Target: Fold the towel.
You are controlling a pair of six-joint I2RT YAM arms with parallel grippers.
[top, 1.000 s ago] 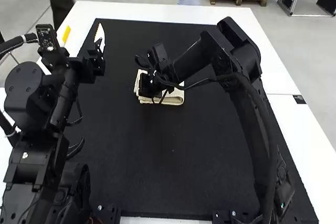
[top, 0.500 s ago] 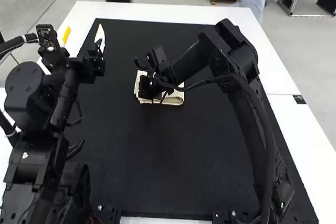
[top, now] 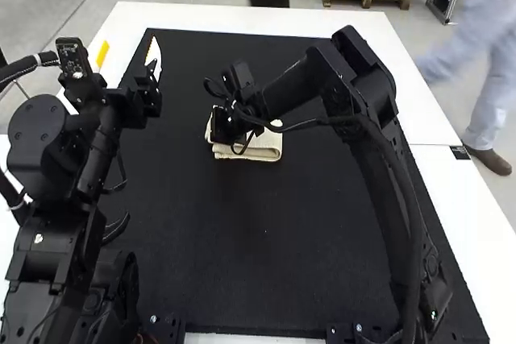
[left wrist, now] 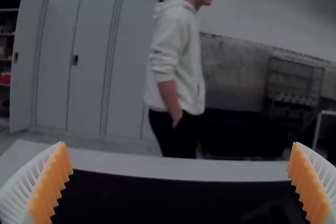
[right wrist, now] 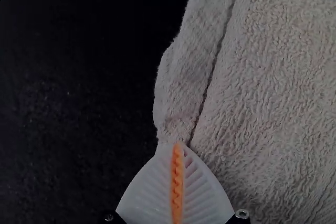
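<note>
The right gripper (top: 229, 125) is over the far-left part of the cream towel (top: 262, 147), which lies folded into a small block on the black mat. In the right wrist view the right gripper (right wrist: 178, 144) is shut at the hemmed edge of the towel (right wrist: 273, 77), with a bit of that edge pinched at its tips. At the mat's far-left corner the left gripper (top: 129, 52) is held above the table, away from the towel. Its ribbed fingers stand wide apart in the left wrist view, and the left gripper (left wrist: 178, 153) has nothing between them.
The black mat (top: 242, 239) covers most of the white table (top: 419, 110). The right arm's forearm reaches across the mat from the right. Along the left side stands the left arm (top: 64, 167).
My right gripper has tilted and shifted slightly toward the far side, uncovering a little more of the towel's near part. The left arm has kept still.
</note>
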